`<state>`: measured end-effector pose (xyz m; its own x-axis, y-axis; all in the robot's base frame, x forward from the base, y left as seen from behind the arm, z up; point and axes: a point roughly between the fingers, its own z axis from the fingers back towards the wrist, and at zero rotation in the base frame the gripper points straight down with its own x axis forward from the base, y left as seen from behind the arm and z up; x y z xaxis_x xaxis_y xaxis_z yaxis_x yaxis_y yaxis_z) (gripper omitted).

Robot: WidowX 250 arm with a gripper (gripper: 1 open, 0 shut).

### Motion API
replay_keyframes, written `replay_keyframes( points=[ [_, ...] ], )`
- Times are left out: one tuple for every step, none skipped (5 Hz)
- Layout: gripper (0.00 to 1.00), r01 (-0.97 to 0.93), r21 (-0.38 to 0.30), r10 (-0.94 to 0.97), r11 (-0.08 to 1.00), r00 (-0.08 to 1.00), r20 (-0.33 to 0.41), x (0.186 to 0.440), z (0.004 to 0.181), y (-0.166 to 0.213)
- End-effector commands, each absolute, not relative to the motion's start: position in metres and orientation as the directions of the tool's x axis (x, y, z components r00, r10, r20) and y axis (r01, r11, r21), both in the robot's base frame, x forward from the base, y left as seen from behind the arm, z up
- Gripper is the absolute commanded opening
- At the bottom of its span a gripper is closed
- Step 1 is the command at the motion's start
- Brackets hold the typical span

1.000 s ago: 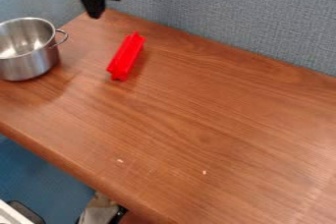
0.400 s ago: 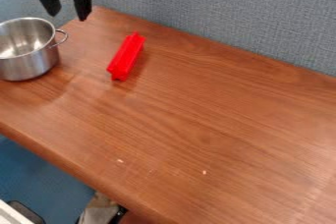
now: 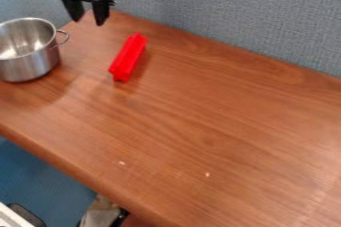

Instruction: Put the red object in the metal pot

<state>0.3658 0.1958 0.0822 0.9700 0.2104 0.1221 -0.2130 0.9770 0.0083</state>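
- The metal pot (image 3: pixel 26 49) sits at the far left of the wooden table (image 3: pixel 200 121), upright and empty as far as the view into it shows. Its small side handle (image 3: pixel 62 34) sticks out toward the middle of the table. In my judgement a carry that comes in low from the right could clip that handle or the rim and shove the light pot along the smooth wood — or off the left edge, which is close by.
- The gripper (image 3: pixel 88 14) hangs above the back edge of the table, between the pot and the block and apart from both. Its two dark fingers are spread with a clear gap between them, and they pinch nothing. If it drops where it hangs now, it meets bare wood and closes on air.
- The red block (image 3: pixel 127 57) lies flat on the table just right of the pot, well clear of it, its long side running on a slant from upper right to lower left. The likely trouble — as I judge it — is the angle: fingers that close along the bar's length rather than across its narrow width would push it askew or skid it away.
- The bar looks about as long as the pot is wide, so if it is let go level it may bridge the rim or tip out instead of dropping inside.
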Motion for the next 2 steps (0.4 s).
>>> replay_keyframes(
  points=[
    [1.00, -0.200, 0.028, 0.194, 0.979, 0.971, 0.143, 0.374, 0.092, 0.173],
    [1.00, -0.315, 0.021, 0.311, 0.949, 0.943, 0.122, 0.381, 0.073, 0.156]
  ],
)
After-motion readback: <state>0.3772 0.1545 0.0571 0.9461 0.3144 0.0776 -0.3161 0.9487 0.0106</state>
